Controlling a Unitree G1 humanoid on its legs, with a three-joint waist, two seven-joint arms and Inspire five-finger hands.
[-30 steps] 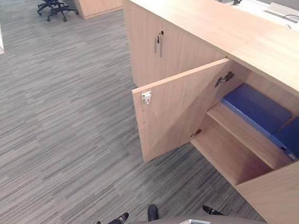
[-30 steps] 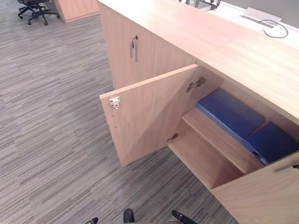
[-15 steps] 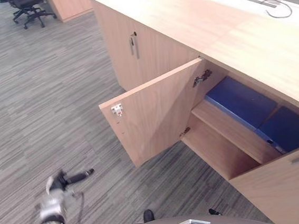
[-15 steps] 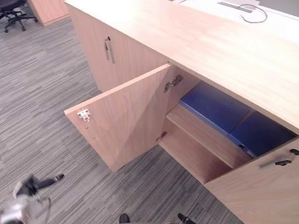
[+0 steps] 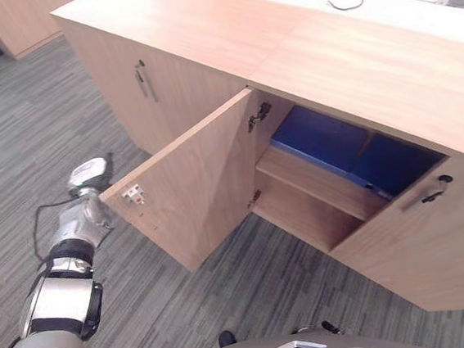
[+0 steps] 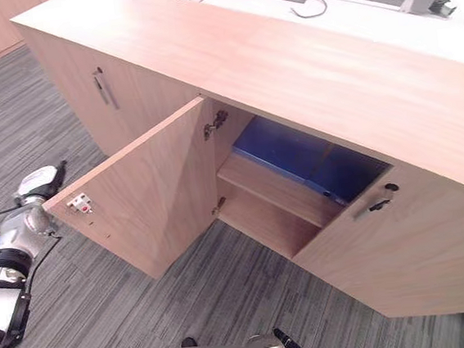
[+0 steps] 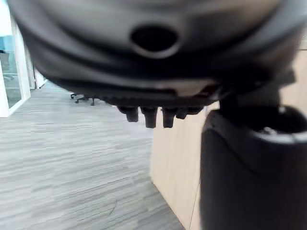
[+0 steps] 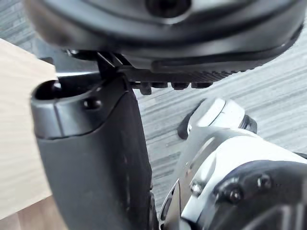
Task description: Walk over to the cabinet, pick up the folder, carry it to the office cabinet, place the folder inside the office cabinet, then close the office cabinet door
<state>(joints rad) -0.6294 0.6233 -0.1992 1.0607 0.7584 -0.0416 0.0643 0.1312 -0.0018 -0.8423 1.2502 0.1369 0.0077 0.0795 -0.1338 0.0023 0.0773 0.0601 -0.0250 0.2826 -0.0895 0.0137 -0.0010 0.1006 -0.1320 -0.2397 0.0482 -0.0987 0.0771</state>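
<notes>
A: What's out of sight here?

B: Plenty. The blue folder [image 5: 321, 138] lies flat on the upper shelf [image 5: 311, 184] inside the office cabinet [image 5: 227, 35], and its back end is lost under the cabinet top. A darker folder [image 5: 395, 162] lies just beside it, partly covered by the right door [image 5: 423, 242], which is shut.

A: And the hands?

B: Left hand [image 5: 90, 171] is up at the outer edge of the wide-open left door [image 5: 204, 181], close to the white catch [image 5: 133, 193]. Touching the wood? Can't tell. In its wrist view the fingers [image 7: 149, 116] hang loose in a row, with nothing in them.

A: Right hand?

B: Right hand [image 8: 96, 158] shows grey carpet [image 8: 268, 91] beyond it, fingers relaxed, holding nothing.

A: Any lettering on those folders?

B: Plain blue covers. Any print is too small to read.
</notes>
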